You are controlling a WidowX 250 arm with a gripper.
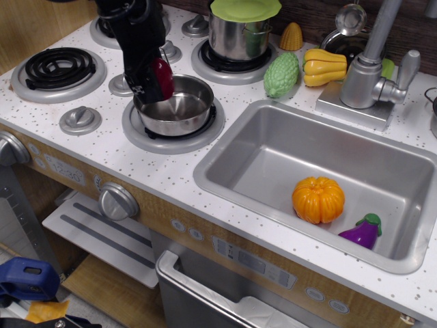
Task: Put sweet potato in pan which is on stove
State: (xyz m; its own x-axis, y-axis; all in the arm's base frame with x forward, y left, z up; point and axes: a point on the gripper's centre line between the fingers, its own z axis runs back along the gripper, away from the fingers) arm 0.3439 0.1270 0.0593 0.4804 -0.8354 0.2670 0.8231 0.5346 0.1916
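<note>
The black gripper comes down from the top left of the frame and is clamped around the sweet potato, whose dark red side shows against the gripper's right face. Both hang over the left rim of the pan, which sits on the front middle burner of the stove. How high the sweet potato is above the pan I cannot tell. The pan's bowl right of the gripper is bare steel and open; its wire handle is partly hidden behind the arm.

Just left of the pan stands a silver knob, and further left the black coil burner lies uncovered near the frame's left edge. Behind the pan, in the upper middle, a steel pot with a green lid occupies the rear burner, close to the gripper's upper right. A green bumpy vegetable lies right of the pot.

A strip of speckled counter separates the pan's burner from the sink on the right. An orange pumpkin and a purple eggplant sit at the sink's lower right, well apart from the pan.
</note>
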